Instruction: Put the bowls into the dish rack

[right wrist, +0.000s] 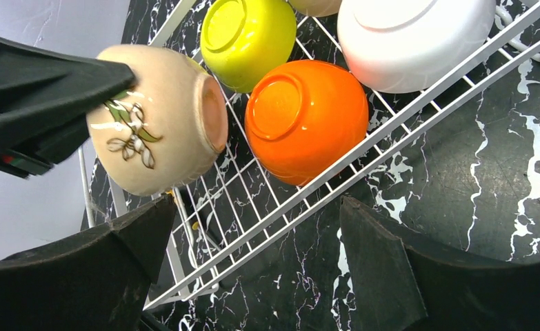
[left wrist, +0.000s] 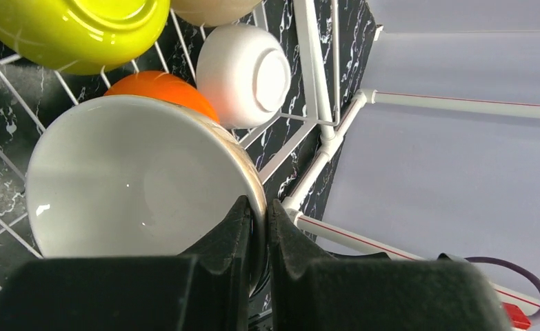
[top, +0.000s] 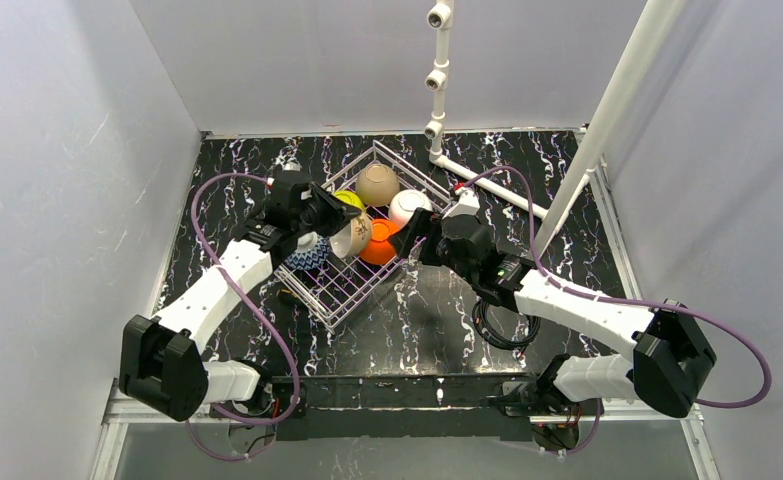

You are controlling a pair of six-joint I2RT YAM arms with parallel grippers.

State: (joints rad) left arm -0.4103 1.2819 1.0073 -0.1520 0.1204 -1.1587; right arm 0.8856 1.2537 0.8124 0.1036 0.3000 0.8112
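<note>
The left gripper (left wrist: 258,208) is clamped on the rim of the beige bowl (left wrist: 136,179), which is held tilted above the rack (top: 352,288), left of the orange bowl (top: 380,245). The right gripper (right wrist: 256,215) is spread wide and empty at the rack's right edge

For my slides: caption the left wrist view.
Left gripper pinching beige bowl by rim over dish rack; orange bowl, white bowl, yellow-green bowl behind.
</note>
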